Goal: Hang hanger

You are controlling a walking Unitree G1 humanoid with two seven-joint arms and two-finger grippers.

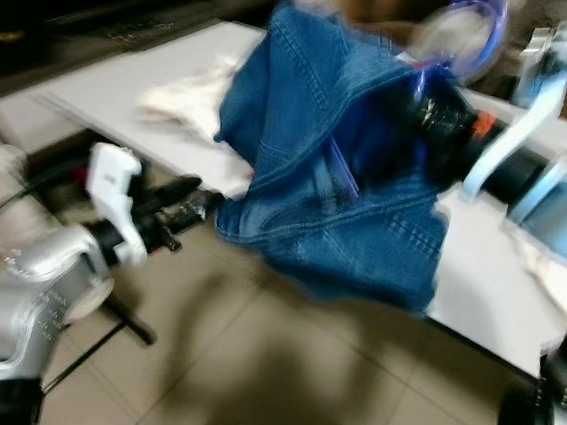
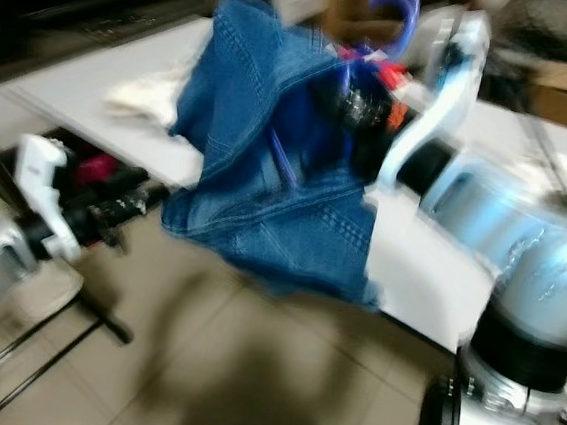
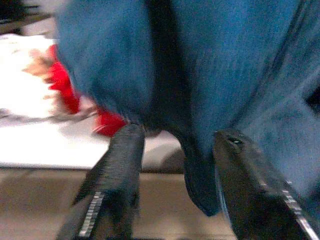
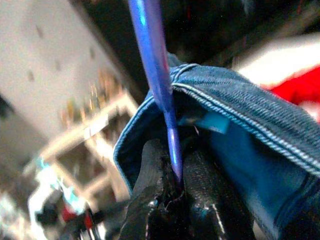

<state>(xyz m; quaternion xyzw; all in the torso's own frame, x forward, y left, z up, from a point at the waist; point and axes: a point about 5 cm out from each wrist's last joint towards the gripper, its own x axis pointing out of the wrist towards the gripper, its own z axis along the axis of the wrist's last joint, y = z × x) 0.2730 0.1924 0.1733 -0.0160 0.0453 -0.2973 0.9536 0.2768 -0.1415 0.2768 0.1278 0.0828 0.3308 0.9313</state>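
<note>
A blue denim garment (image 1: 337, 178) hangs on a blue plastic hanger, whose hook (image 1: 480, 20) sticks up above it. My right gripper (image 4: 175, 155) is shut on the hanger's thin blue neck, just inside the garment's collar, and holds it raised over the near edge of the white table (image 1: 115, 81). My left gripper (image 1: 191, 209) stands open at the garment's lower left. In the left wrist view the denim hem (image 3: 200, 190) hangs just beyond its two spread fingers (image 3: 125, 160). The pictures are blurred.
A pale cloth (image 1: 189, 93) lies on the table behind the garment, and something red (image 3: 62, 85) lies on it too. Beige floor tiles (image 1: 278, 373) stretch below. Thin black stand legs (image 1: 122, 323) run across the floor at the left.
</note>
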